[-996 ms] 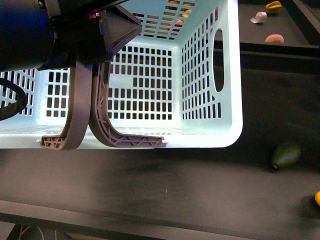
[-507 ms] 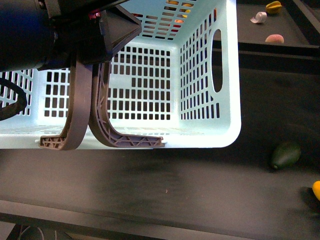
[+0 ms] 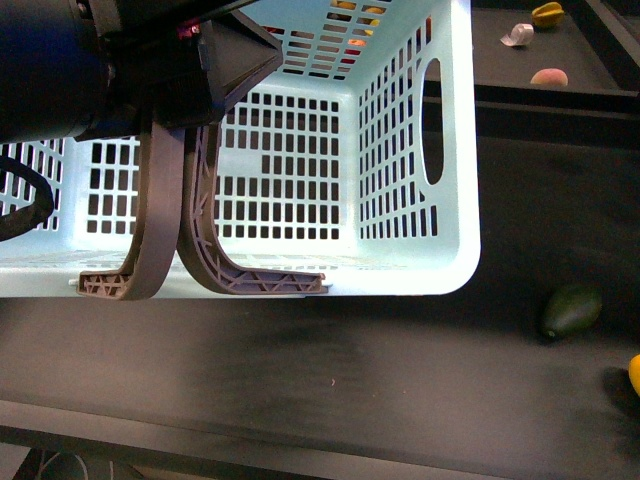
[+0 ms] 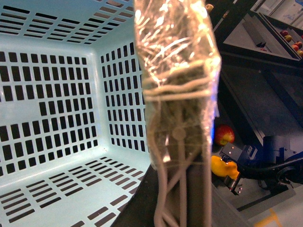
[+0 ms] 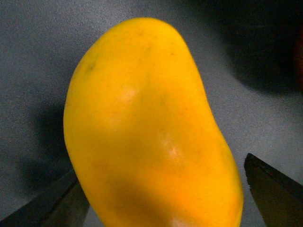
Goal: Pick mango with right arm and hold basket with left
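The matte black tabletop [image 3: 330, 370] lies open in front of the pale, slotted plastic basket [image 3: 455, 150]. The left gripper [image 3: 225, 70] is clamped on the basket's rim. Near the right edge, past a dark green fruit [image 3: 571, 311], the smooth yellow mango [image 5: 147, 127] lies between the parted fingers of the right gripper [image 5: 163, 184].

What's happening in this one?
The left pincer has the turquoise basket by its rim. Off to the right on the dark table, the right pincer straddles the yellow mango, one finger on either side. It has not clamped yet.
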`<action>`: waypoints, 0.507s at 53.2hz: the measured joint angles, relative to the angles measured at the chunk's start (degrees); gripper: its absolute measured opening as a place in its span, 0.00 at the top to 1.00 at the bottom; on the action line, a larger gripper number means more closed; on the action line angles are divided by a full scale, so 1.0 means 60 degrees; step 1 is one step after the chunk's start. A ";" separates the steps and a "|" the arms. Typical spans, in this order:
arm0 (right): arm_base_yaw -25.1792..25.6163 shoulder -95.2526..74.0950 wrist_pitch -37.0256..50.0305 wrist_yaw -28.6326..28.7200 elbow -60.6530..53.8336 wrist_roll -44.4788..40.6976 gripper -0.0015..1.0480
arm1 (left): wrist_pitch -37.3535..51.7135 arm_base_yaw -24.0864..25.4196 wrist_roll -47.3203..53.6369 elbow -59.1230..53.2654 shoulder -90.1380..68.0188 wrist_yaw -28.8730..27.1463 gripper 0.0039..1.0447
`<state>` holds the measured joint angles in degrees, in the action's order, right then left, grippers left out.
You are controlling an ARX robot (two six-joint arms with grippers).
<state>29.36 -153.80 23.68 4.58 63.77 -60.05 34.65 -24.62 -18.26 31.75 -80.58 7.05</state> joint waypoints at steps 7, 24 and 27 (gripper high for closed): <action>0.0025 -0.0029 0.0004 0.0022 0.0004 0.0022 0.29 | 0.0000 0.0000 -0.0004 0.0000 0.0000 0.0000 0.95; 0.0025 0.0178 0.0178 0.0525 -0.0324 0.0597 0.37 | 0.0000 0.0000 -0.0004 0.0000 0.0000 0.0004 0.95; 0.0007 0.0393 0.0175 0.0812 -0.0506 0.0889 0.37 | 0.0000 0.0000 -0.0004 0.0000 0.0000 0.0004 0.95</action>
<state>29.41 -151.44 24.73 9.45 60.73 -54.72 34.65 -24.62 -18.28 31.75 -80.58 7.07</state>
